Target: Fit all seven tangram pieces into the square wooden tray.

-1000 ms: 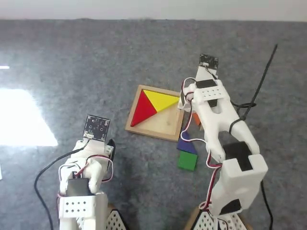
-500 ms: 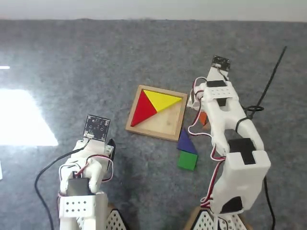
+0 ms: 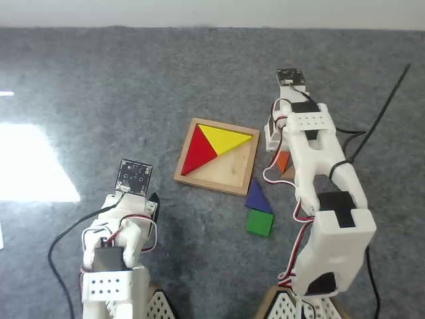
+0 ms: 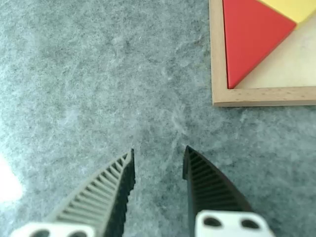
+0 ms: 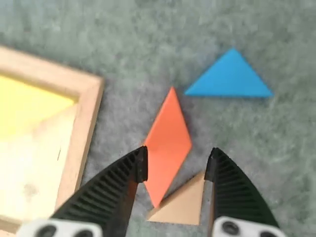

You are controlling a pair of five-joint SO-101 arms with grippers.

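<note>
Wooden tray [image 3: 209, 185], one, holding two triangles [image 3: 198, 151]

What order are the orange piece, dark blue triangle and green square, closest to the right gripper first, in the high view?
1. Orange piece, at the right gripper.
2. Dark blue triangle, by the tray's corner.
3. Green square, beyond it.

Speckled grey surface [image 3: 99, 80] all round, and on it the pale wooden tray [image 3: 209, 186] shows a red triangle [image 3: 197, 151] and a yellow triangle [image 3: 224, 138] against bare light wood. Outside it we've got a deep blue triangle [image 3: 257, 197], a green square [image 3: 259, 223], an orange parallelogram [image 5: 168, 143], a sky-blue triangle [image 5: 228, 78] and a tan triangle [image 5: 185, 205]. The left arm [image 3: 109, 286] and right arm [image 3: 312, 143] are white with black blocks, their ribbed jaws dark grey.
</note>
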